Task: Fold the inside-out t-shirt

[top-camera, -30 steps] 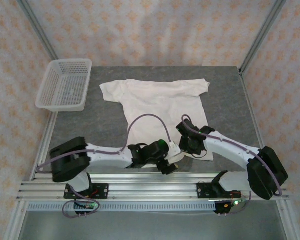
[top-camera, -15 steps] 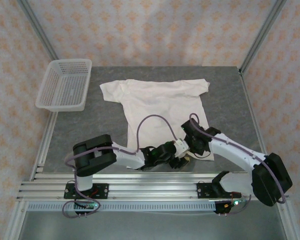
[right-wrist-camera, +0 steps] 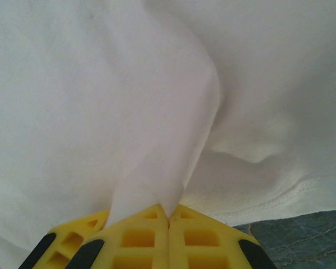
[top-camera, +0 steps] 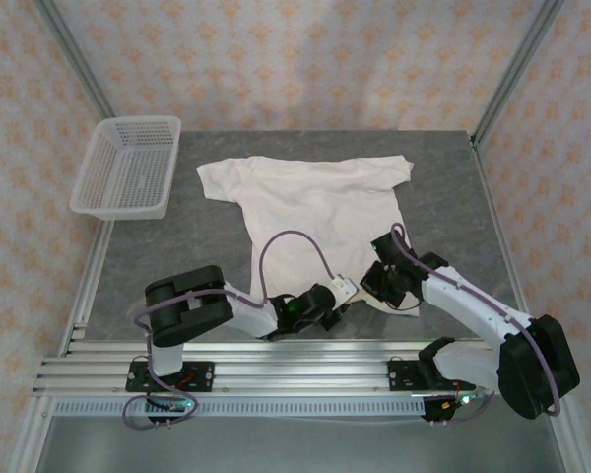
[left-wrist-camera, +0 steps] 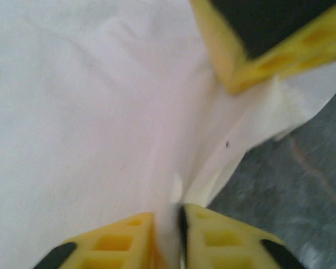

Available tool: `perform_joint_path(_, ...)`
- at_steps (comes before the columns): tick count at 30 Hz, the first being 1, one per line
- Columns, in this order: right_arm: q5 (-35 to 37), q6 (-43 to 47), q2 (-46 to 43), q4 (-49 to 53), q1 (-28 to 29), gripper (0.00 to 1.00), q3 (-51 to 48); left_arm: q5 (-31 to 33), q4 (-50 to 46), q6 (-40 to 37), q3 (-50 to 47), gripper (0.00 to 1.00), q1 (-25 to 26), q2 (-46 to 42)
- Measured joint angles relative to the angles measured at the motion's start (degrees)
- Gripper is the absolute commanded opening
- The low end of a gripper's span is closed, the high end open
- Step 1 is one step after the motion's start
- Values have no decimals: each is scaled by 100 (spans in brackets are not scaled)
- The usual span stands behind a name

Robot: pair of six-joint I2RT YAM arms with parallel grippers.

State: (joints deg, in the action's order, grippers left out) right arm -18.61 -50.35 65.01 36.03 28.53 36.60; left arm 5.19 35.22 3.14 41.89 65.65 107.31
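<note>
My left tool (left-wrist-camera: 169,217) has just closed on the inside-out t-shirt (top-camera: 315,197) beside my right tool (right-wrist-camera: 168,217), also pinching cloth, so I reckon folding can start.

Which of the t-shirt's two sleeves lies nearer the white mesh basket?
The sleeve pointing toward the basket, close beside it; the other sleeve sticks out on the other side of the shirt, far off.

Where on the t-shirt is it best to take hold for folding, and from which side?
The near hem of the t-shirt, coming from the near side: it lies flat, sleeves far, so the hem is the closest free edge to pinch. The left end effector and right end effector grip there.
</note>
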Motion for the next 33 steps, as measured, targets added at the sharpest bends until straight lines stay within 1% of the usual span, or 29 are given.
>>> perform_joint_path(4,-76,22,0,4,2,6,7,-48,24,129,-122,0,-144,-79)
perform_joint_path(6,-79,59,0,31,2,15,35,-175,22,205,-199,0,-221,-262)
perform_joint_path(8,-50,155,-7,63,0,29,79,-352,11,317,-271,0,-348,-514)
perform_joint_path(10,2,258,-48,90,-9,38,90,-568,-20,444,-295,0,-501,-750)
perform_joint_path(14,122,586,-273,181,-9,46,90,-994,-66,629,-295,0,-719,-1093)
perform_joint_path(15,144,699,-365,177,4,47,90,-1097,-94,673,-293,0,-732,-1145)
perform_joint_path(18,260,1014,-693,94,195,47,66,-1298,-162,780,-291,0,-737,-1180)
perform_joint_path(21,455,1325,-1145,-243,647,45,-155,-1464,-249,892,-291,0,-798,-1180)
perform_joint_path(25,863,1556,-1572,-800,1266,46,-678,-1631,-254,1040,-289,0,-935,-1178)
perform_joint_path(29,1281,1622,-1523,-1209,1786,52,-1082,-1777,-256,1147,-289,0,-1038,-1178)
perform_joint_path(33,1576,1620,-1161,-1598,2173,57,-1224,-1886,-254,1209,-289,0,-1093,-1178)
